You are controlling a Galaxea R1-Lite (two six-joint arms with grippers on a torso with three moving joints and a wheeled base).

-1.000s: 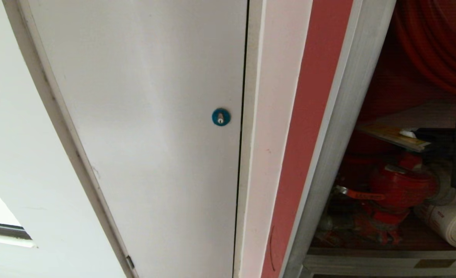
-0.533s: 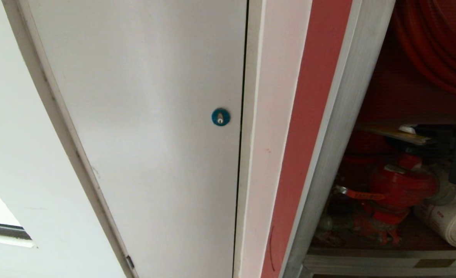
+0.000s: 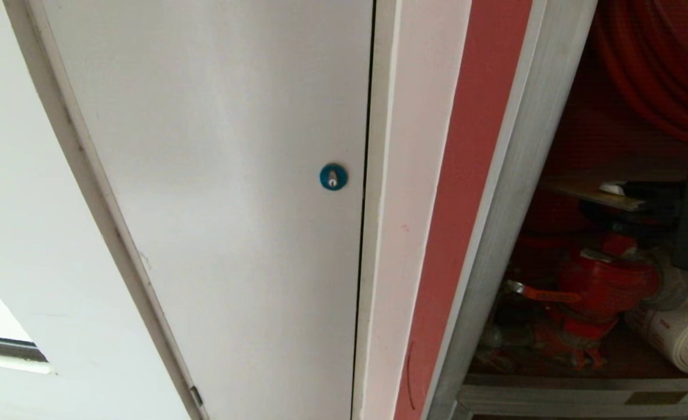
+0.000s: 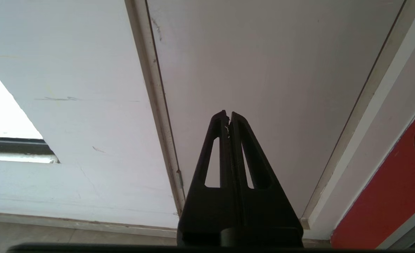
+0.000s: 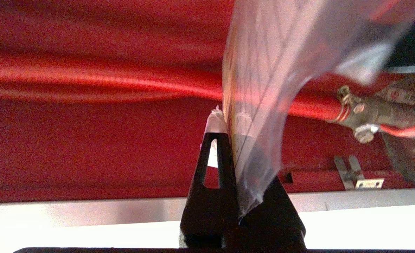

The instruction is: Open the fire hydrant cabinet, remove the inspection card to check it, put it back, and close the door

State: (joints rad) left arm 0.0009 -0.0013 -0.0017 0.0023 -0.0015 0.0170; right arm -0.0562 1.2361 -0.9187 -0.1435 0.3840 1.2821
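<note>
Right hand (image 5: 228, 117) pinches the clear-laminated, grid-printed inspection card (image 5: 263, 80) inside the red-lined fire hydrant cabinet (image 5: 88, 140).

No text or label anywhere is clear enough to read

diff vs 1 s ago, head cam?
The right gripper, shut on the inspection card inside the fire hydrant cabinet, has moved slightly up in the view, the card's edge barely shifting. The white panel, its blue lock, the valve and the shut left gripper are unchanged.
</note>
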